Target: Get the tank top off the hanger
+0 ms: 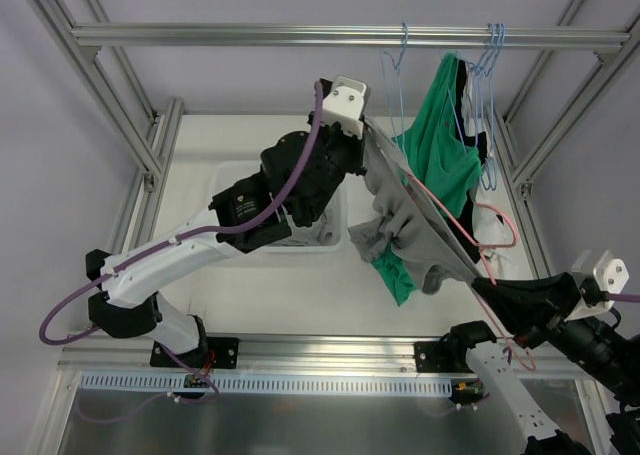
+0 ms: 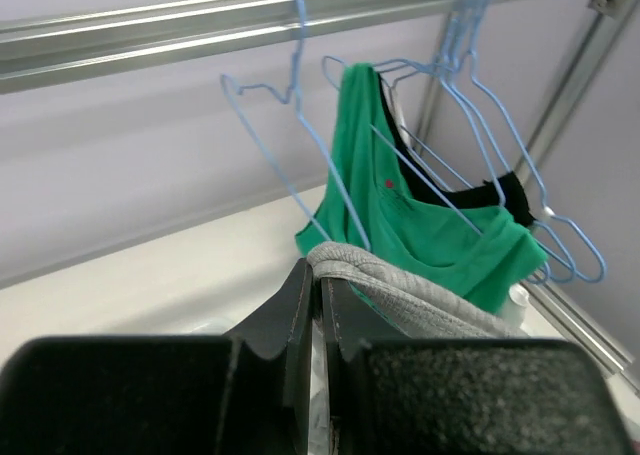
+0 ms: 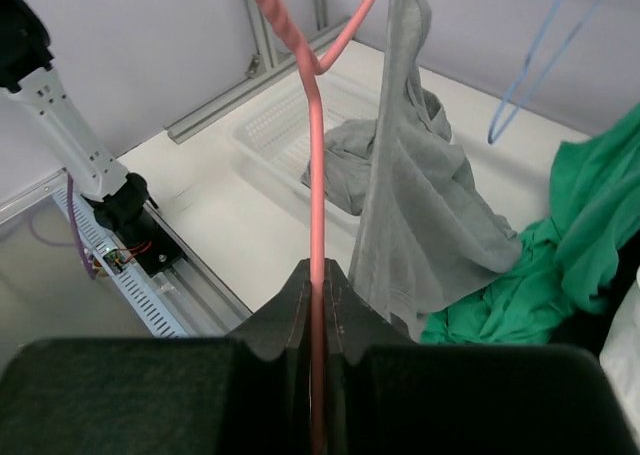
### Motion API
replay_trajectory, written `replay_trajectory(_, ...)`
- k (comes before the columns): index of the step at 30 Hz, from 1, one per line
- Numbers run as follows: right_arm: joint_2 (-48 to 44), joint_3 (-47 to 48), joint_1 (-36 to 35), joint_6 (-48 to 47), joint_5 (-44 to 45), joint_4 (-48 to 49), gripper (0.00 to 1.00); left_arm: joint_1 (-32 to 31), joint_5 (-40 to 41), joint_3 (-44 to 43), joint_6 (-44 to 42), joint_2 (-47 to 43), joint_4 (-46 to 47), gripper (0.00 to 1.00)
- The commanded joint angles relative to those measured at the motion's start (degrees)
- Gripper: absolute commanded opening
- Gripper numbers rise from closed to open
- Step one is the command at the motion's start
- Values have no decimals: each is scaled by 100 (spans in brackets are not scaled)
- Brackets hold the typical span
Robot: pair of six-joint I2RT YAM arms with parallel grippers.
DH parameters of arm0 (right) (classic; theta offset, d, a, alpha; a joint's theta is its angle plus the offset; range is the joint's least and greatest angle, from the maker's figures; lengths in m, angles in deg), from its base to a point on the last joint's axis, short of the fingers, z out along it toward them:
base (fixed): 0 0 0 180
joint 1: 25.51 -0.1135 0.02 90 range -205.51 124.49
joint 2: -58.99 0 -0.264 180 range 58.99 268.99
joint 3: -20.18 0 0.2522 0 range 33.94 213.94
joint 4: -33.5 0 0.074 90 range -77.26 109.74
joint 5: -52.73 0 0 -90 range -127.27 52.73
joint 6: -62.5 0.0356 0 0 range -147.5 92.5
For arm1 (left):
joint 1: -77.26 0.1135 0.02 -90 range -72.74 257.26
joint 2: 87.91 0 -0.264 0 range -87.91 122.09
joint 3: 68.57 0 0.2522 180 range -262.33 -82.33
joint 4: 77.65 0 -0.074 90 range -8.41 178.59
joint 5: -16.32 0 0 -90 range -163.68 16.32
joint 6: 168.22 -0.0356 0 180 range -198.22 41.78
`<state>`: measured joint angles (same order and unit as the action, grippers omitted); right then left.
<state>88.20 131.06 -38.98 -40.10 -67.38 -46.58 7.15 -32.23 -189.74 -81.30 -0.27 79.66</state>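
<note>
The grey tank top (image 1: 405,220) is stretched in the air between my two grippers, still draped on the pink wire hanger (image 1: 452,218). My left gripper (image 1: 365,125) is shut on the top's rolled grey edge (image 2: 400,290), its fingertips (image 2: 303,275) pinching the fabric. At the lower right, my right gripper (image 1: 478,283) is shut on the pink hanger's wire (image 3: 314,155), which runs straight up from between its jaws. The grey tank top (image 3: 420,195) hangs beside that wire.
A green top (image 1: 440,145) and a black garment hang on blue hangers (image 1: 490,55) from the rail (image 1: 300,35). An empty blue hanger (image 2: 290,115) hangs to their left. A white basket (image 1: 235,180) holds grey cloth (image 3: 345,160). Green fabric (image 1: 395,275) shows behind the tank top.
</note>
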Motion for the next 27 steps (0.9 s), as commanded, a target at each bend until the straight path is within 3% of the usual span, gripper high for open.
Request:
replay_trajectory(1,-266,9,-173,-339,-663,506,0,173,847,159,202,-492,418,0)
replay_trajectory(6,-775,-341,-314,-173,-215,1208,0,208,304,765,280,-993,418,0)
replay_trajectory(9,-1257,-851,-314,37,-5,2244,0,208,-1370,1589,492,-1616,575,0)
replay_trajectory(10,-1382,-1314,-314,108,231,2899,0,199,-2534,2201,492,-2018,794,0)
replay_trajectory(13,-1733,-2281,-314,537,628,4261,0,199,-4086,3362,807,-2740,1884,0)
replay_trajectory(15,-1726,-2723,-314,915,664,4994,0,199,-4775,3691,1035,-2944,2271,0)
replay_trajectory(16,-1665,-3108,-314,1361,621,5789,0,190,-5422,3902,1097,-3041,2325,0)
replay_trajectory(20,-1156,-3961,-305,2714,427,8227,0,76,-6777,4245,1291,-3033,2449,0)
replay_trajectory(22,-892,-4227,-314,3200,496,9586,0,-3,-7167,4491,1326,-2989,2431,0)
replay_trajectory(24,-523,-4491,-314,3544,602,10303,0,-21,-7650,4694,1414,-2954,2405,0)
replay_trajectory(26,-242,-4631,-314,3738,743,11226,0,-29,-7600,5010,1510,-2945,2256,0)
replay_trajectory(27,-180,-4658,-305,3739,804,11351,0,-29,-7086,5133,1546,-3015,2177,0)
